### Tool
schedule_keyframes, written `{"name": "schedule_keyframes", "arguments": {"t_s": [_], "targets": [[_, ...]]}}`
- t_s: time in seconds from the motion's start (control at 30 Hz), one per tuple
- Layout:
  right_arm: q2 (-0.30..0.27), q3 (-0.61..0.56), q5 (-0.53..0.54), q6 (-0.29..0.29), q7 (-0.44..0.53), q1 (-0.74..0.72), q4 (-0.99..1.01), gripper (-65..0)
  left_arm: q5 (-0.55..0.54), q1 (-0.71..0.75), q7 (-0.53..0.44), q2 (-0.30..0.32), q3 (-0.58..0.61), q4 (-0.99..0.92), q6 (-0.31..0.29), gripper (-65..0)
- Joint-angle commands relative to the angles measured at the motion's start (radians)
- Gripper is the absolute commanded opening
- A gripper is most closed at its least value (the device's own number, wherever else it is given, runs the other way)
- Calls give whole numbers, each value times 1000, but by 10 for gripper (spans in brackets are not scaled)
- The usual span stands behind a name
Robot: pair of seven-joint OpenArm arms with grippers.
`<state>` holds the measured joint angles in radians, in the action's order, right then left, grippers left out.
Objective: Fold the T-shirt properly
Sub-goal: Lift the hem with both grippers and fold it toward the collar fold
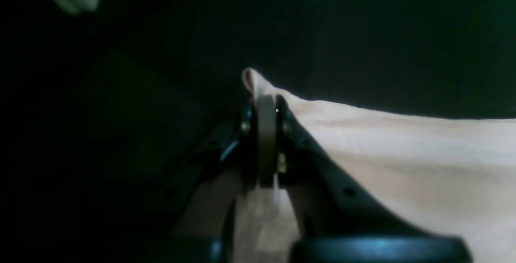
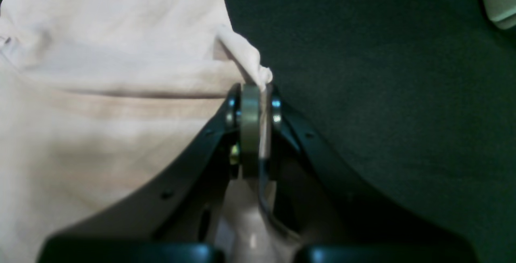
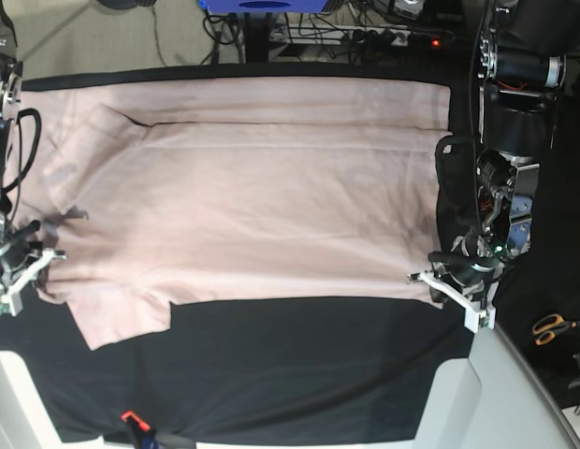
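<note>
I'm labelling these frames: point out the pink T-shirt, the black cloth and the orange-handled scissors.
Pale pink cotton T-shirt (image 3: 262, 206): base view, middle of the body.
Black cloth (image 3: 299, 365): base view, bare stretch below the shirt.
Orange-handled scissors (image 3: 552, 327): base view, the handles.

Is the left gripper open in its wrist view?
No: the left gripper is pinched shut on a corner of the T-shirt.

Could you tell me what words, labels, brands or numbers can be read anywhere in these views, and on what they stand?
None can be read.
T-shirt: plain, no print in view.
Black cloth: no marking.
Left gripper and right gripper: no legible lettering.
Scissors: too small to show any.
</note>
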<state>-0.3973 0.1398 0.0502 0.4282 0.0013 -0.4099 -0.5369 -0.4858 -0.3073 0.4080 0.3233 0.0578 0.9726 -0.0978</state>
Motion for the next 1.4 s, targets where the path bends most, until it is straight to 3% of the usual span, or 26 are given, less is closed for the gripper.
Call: {"name": "schedule_keyframes", "arguments": {"t_s": [0.0,0.17,0.3,0.47,0.67,0.87,0.93,1.0,1.17,1.23,1.37], "targets": [[-33,2,7,-2,27,-27,-18,-650,-4,-10,-21,13,-6,27,2,-650],[-38,2,7,1,27,-14,-18,-650,-4,44,-21,30,-6,76,2,-650],[-48,10,7,64,19,39,-102,-650,-6,95,-11,29,-37,139,2,-650],[-50,13,9,65,-54,81,-164,-650,-3,148,122,13,-144,225,2,-650],[-50,13,9,65,-67,122,-191,-650,3,237,226,12,-157,372,2,-650],[-47,70,12,65,-185,184,-286,-650,5,294,234,10,-155,381,2,-650],[-22,102,10,65,-203,188,-291,-647,5,302,233,10,-154,380,2,-650],[-15,114,9,65,-234,190,-299,-599,5,310,231,9,-154,380,2,-650],[-7,122,12,68,-363,197,-447,-305,5,313,231,-2,-157,380,2,-650],[-1,122,14,68,-375,216,-529,-218,5,313,231,-3,-155,380,2,-650],[36,110,9,73,-376,161,-553,-195,5,314,231,-3,-155,380,2,-650]]}}
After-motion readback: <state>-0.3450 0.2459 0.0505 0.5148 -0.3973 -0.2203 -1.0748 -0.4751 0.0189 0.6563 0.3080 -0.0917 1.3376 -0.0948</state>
